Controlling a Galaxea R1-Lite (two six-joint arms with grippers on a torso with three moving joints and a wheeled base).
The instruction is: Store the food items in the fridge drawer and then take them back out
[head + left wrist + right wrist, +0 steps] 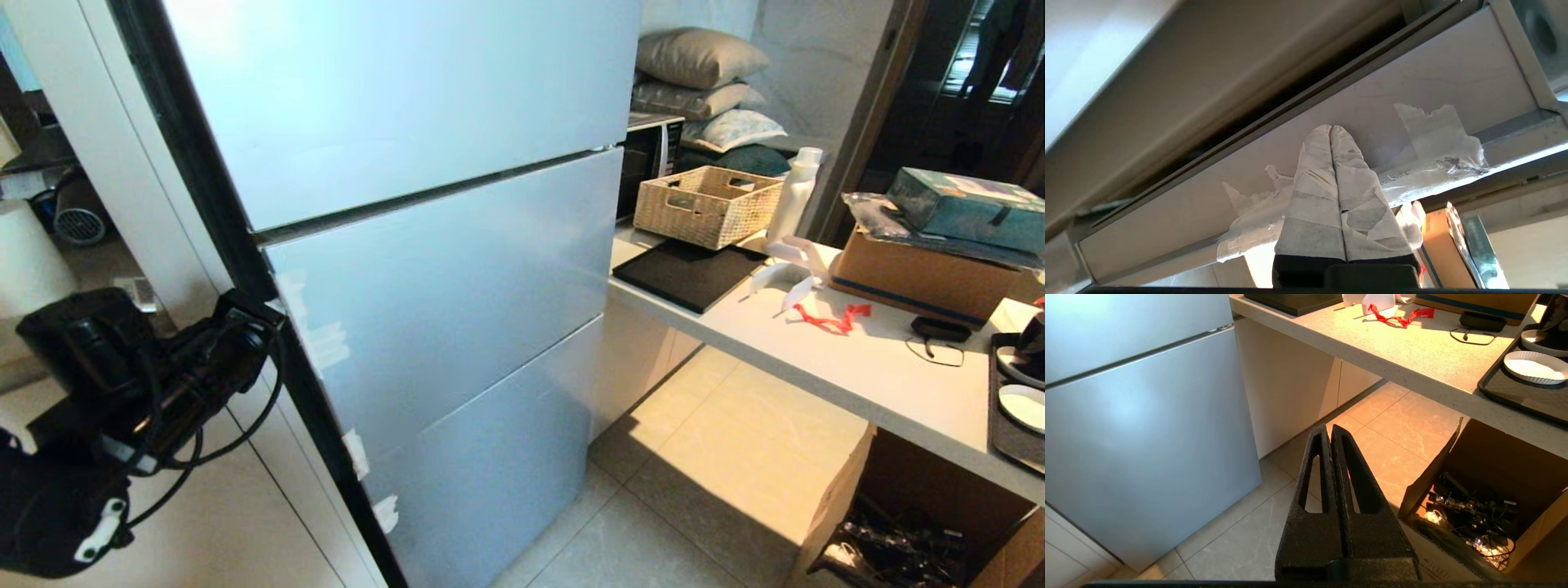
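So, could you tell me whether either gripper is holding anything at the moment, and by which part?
Nothing is held. The left gripper is shut and empty, its tips at the side edge of the fridge door. The right gripper is shut on nothing, over the floor.

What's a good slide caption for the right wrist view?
Shut right gripper hangs idle over tiled floor, between the closed fridge and a cardboard box under the counter.
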